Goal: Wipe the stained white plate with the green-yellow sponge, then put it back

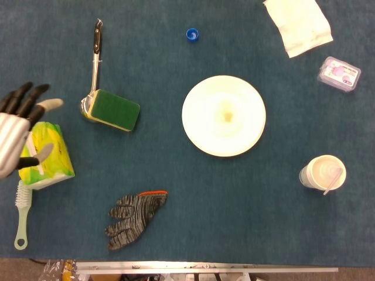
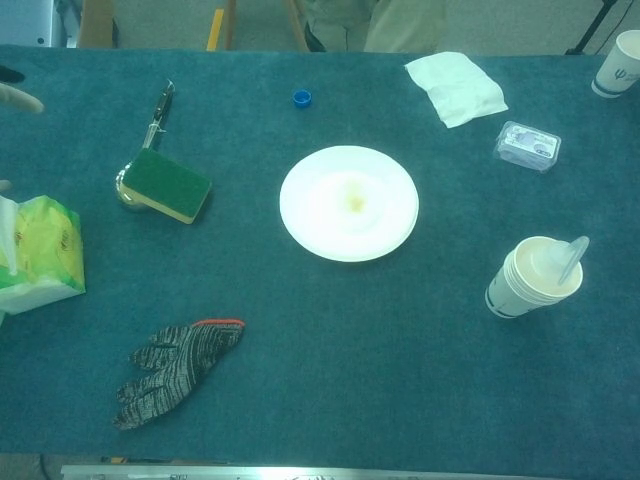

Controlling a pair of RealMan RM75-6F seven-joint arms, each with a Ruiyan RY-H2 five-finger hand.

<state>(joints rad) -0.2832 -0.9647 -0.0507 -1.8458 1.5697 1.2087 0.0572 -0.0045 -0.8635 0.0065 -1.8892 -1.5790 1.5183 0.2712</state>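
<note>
The white plate (image 1: 224, 115) lies right of the table's middle with a small yellowish stain at its centre; the chest view shows the plate (image 2: 348, 203) too. The green-yellow sponge (image 1: 113, 110) rests green side up, left of the plate, leaning on a ladle's bowl; it is also the sponge (image 2: 168, 184) in the chest view. My left hand (image 1: 17, 132) enters at the far left edge above the tissue pack, fingers spread, holding nothing, well left of the sponge. In the chest view only fingertips (image 2: 18, 97) show. My right hand is out of sight.
A ladle (image 1: 94, 61) lies behind the sponge. A yellow-green tissue pack (image 1: 42, 155), a brush (image 1: 21, 213) and a knit glove (image 1: 133, 216) sit at the left and front. A paper cup (image 1: 323, 173), small box (image 1: 338, 74), napkin (image 1: 297, 25) and blue cap (image 1: 192, 34) lie elsewhere.
</note>
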